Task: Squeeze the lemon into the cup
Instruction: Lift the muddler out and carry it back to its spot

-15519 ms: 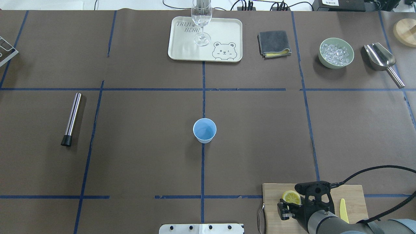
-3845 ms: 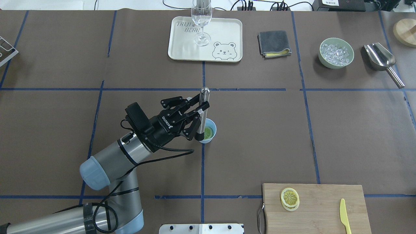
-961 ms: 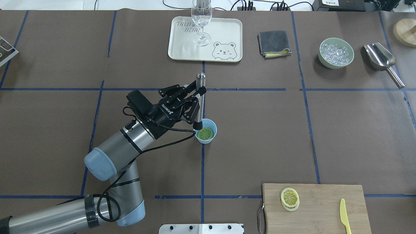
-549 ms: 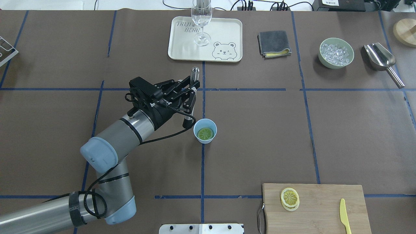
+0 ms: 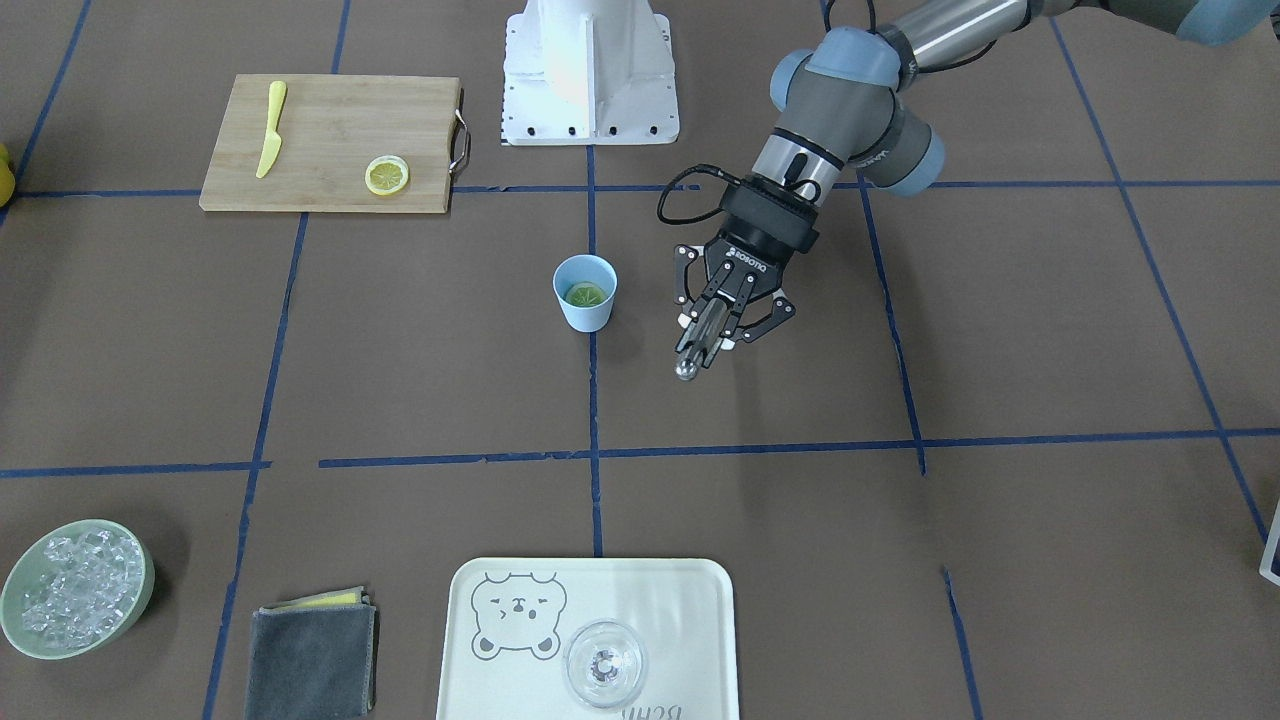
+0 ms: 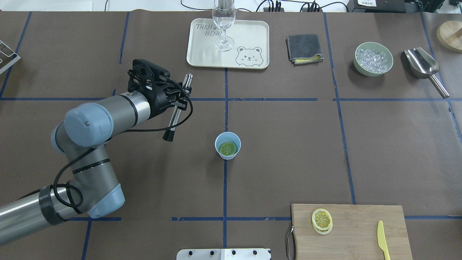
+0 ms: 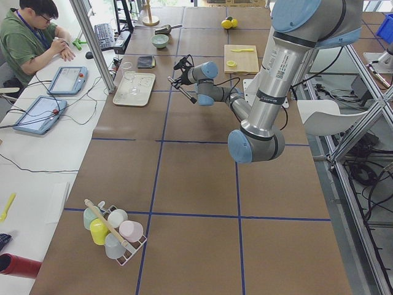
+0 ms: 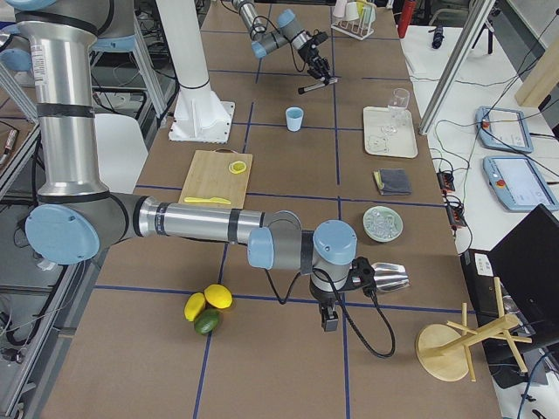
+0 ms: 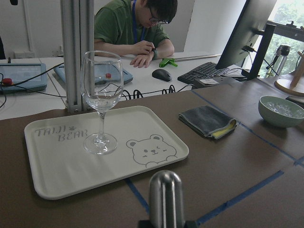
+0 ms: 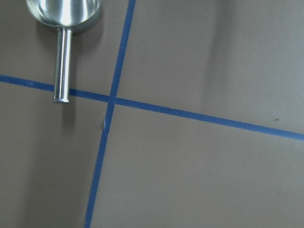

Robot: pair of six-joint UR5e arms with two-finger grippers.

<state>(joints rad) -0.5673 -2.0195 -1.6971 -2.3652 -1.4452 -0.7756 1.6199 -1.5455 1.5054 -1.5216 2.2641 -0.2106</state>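
Brown table [image 5: 900,550]. Left gripper [image 5: 712,330] clamps tilted muddler [image 6: 174,117]; cup [image 5: 585,316] holding lemon [image 5: 586,294] stands apart on its right. Right gripper [image 8: 330,319]: empty, cannot tell whether open or closed.

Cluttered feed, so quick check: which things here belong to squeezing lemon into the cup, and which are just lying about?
In the job: cup, lemon slice inside it, muddler gripped by the left hand.
Lying about: spare lemon slice, knife, cutting board, tray, wine glass, cloth, ice bowl, scoop.
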